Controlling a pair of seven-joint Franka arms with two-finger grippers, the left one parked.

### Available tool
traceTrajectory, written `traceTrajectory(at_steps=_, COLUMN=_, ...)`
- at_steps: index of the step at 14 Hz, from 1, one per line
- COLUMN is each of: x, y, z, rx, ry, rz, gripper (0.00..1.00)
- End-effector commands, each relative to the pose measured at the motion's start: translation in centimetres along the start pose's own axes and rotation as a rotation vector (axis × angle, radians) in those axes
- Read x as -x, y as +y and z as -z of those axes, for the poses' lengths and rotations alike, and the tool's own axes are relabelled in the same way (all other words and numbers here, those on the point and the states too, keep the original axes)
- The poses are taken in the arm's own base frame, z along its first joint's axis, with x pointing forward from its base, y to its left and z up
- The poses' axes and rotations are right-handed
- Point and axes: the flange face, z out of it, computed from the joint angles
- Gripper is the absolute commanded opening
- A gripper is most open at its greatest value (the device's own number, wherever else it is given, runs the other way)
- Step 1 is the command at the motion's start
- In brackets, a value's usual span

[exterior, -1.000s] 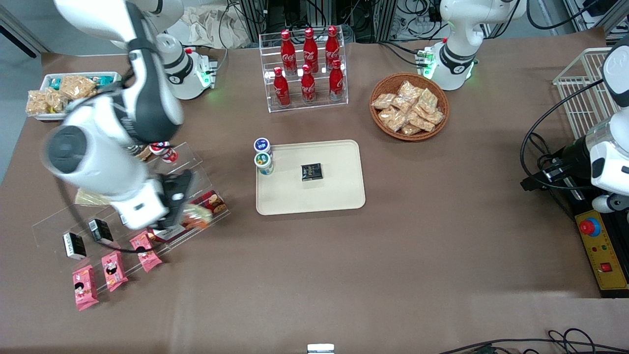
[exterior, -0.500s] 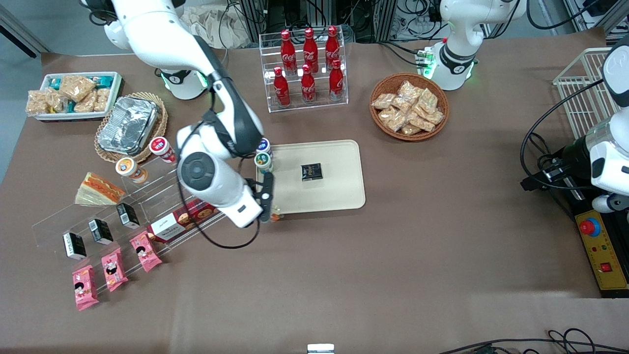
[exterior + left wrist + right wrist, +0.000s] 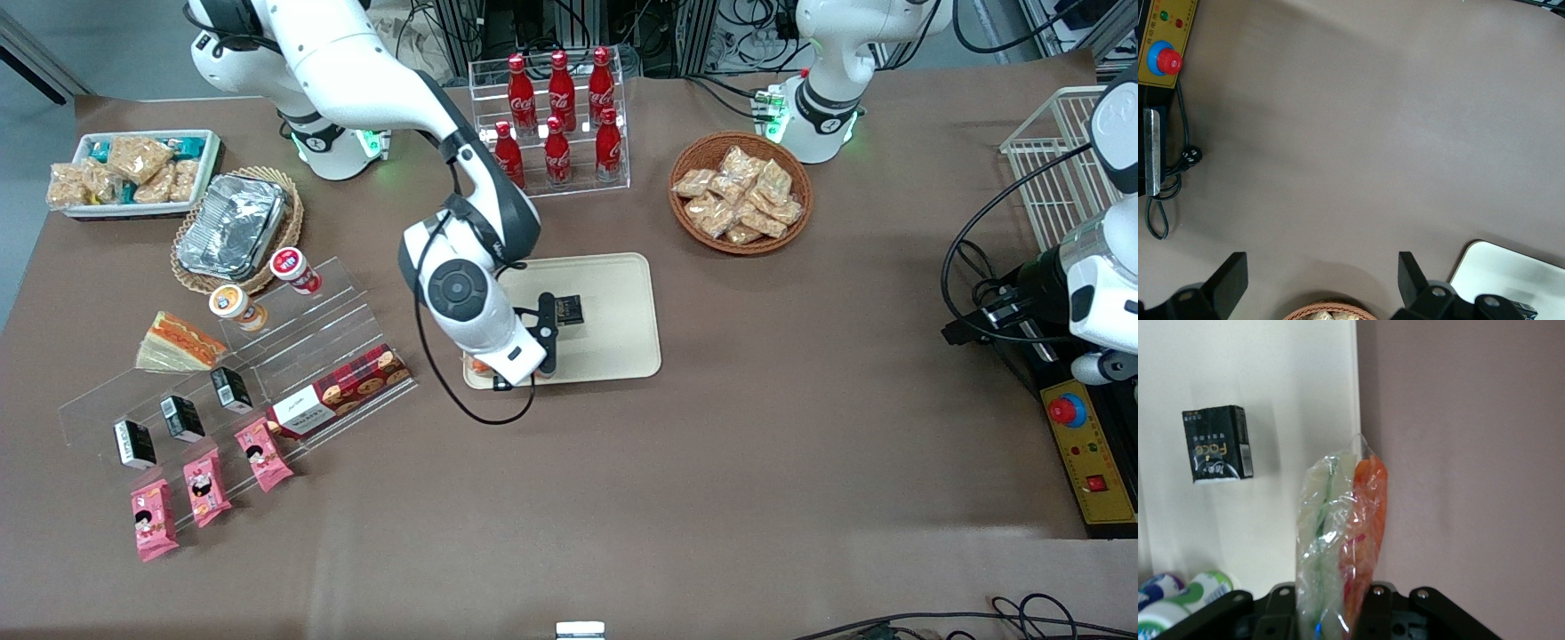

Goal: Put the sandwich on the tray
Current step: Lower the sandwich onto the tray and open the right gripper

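Over the tray's [image 3: 613, 307] edge nearest the front camera, at the corner toward the working arm's end of the table, we see the gripper [image 3: 538, 351] hanging above the cream surface with the sandwich [image 3: 1338, 540] clamped between its fingers. In the wrist view the jaws stand closed to the width of the wedge, pressing its two flat faces, and the clear wrap bulges out past them.

We read the sandwich as held on edge. Its long axis runs straight out from the gripper, and the crimped tip of the wrap points away from the fingers. The pale greenish-white bread face lies on the tray's side, and the orange filling runs along the side toward the brown tablecloth [image 3: 1465, 453]. The wedge sits right over the line where the tray's rim meets the cloth. From the front only a sliver of orange [image 3: 481, 365] shows under the arm, at that same tray corner.

On the tray, near its middle, lies a small black packet [image 3: 569, 309], well apart from the sandwich. Two round cups [image 3: 1178, 603] stand at the tray's edge toward the working arm's end. Farther that way from the tray, a second sandwich wedge [image 3: 178, 342] with red-orange layers sits on the clear acrylic steps.
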Motion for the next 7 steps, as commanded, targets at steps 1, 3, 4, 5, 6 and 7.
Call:
traceTrajectory(at_steps=1, x=-2.5, y=-1.3, z=-2.0, rx=0.028, ry=-0.007, rz=-0.010, gripper=0.00)
traceTrajectory(at_steps=3, x=-4.0, y=-2.4, z=-3.2, rx=0.074, ry=-0.061, rz=-0.034, gripper=0.00)
traceTrajectory(at_steps=4, x=-4.7, y=-2.9, z=-3.8, rx=0.097, ry=-0.082, rz=-0.028, gripper=0.00)
traceTrajectory(at_steps=5, x=-5.4, y=-3.5, z=-4.7, rx=0.105, ry=-0.091, rz=-0.012, gripper=0.00)
traceTrajectory(at_steps=6, x=-5.6, y=-3.5, z=-5.1, rx=0.112, ry=-0.092, rz=-0.003, gripper=0.00)
traceTrajectory(at_steps=7, x=-5.7, y=-3.5, z=-5.4, rx=0.121, ry=-0.088, rz=0.000, gripper=0.00)
